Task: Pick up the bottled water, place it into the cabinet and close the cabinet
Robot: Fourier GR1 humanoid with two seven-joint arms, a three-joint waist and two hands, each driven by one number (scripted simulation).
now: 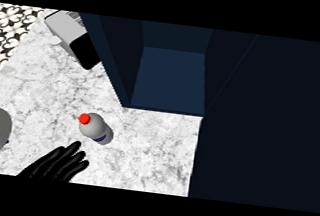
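Resting left hand (58, 164), fingers straight, near bottled water (95, 128)

One bottle (95, 128), one cabinet (168, 76), one hand (58, 165)

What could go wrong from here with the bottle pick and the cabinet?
1. The left hand is open, fingers short of the upright bottled water; a sideways brush could tip it and let it roll on the counter.
2. The cabinet opening looks narrow; the bottle could clip a side wall going in.
3. The right hand is out of view, so closing the cabinet can't be judged.
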